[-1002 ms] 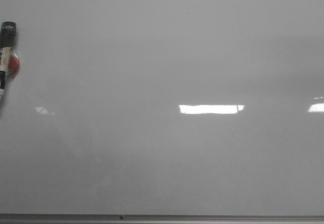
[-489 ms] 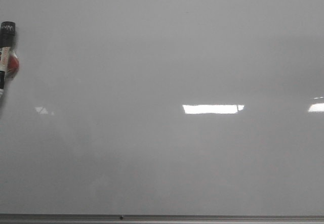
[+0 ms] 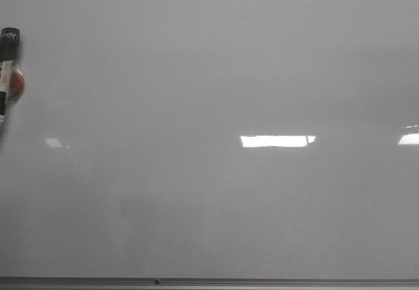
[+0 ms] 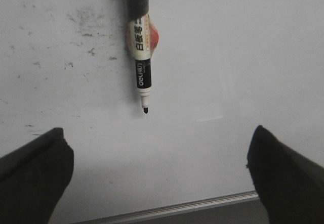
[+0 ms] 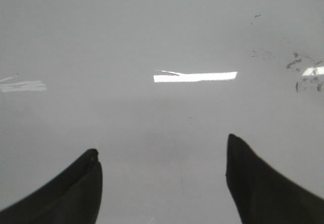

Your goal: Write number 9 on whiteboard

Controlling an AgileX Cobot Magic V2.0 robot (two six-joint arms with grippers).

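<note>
At the far left edge a marker (image 3: 8, 74) lies uncapped on the whiteboard (image 3: 216, 198), tip toward the near frame. No 9 is drawn yet, so this looks like the pickup step. The left gripper (image 4: 157, 168) hangs above the marker, fingers wide apart and empty; next it must close on the barrel. The right gripper (image 5: 162, 183) is likewise spread over bare board. Since a second ago the marker has barely moved in view.

The whiteboard (image 3: 216, 192) is the surface. A marker (image 3: 6, 74) lies on it at nine o'clock, uncapped, beside faint black smudges (image 4: 83, 24).
</note>
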